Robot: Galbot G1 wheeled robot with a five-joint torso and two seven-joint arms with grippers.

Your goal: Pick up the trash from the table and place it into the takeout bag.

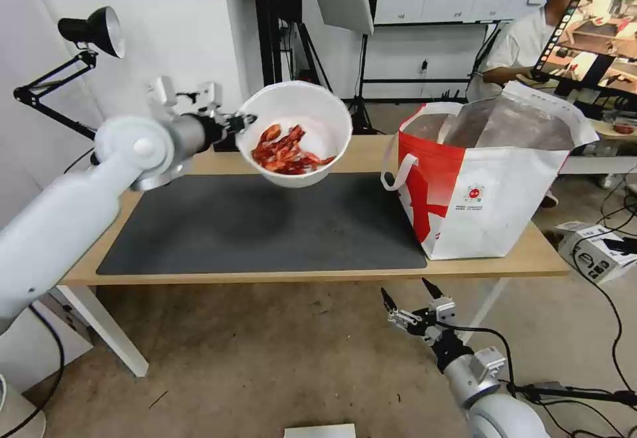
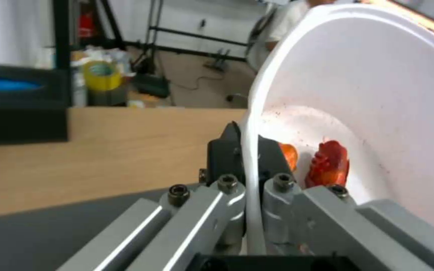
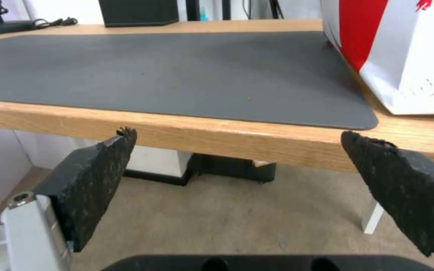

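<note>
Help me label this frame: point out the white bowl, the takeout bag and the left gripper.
white bowl [image 1: 325, 116]: head view, bare inner wall.
takeout bag [image 1: 504, 212]: head view, white front panel.
left gripper [image 1: 247, 119]: head view, fingertips clamped on the bowl's rim.

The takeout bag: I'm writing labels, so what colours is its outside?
The takeout bag is white with red panels and a small round logo, clearest in the head view.

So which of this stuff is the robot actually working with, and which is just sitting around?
Part of the job:
- white bowl of red crayfish shells, held up by its rim in the left gripper
- takeout bag, open on the table

Just lying about:
- desk lamp
- black tissue box
- right gripper, open below the table edge
</note>
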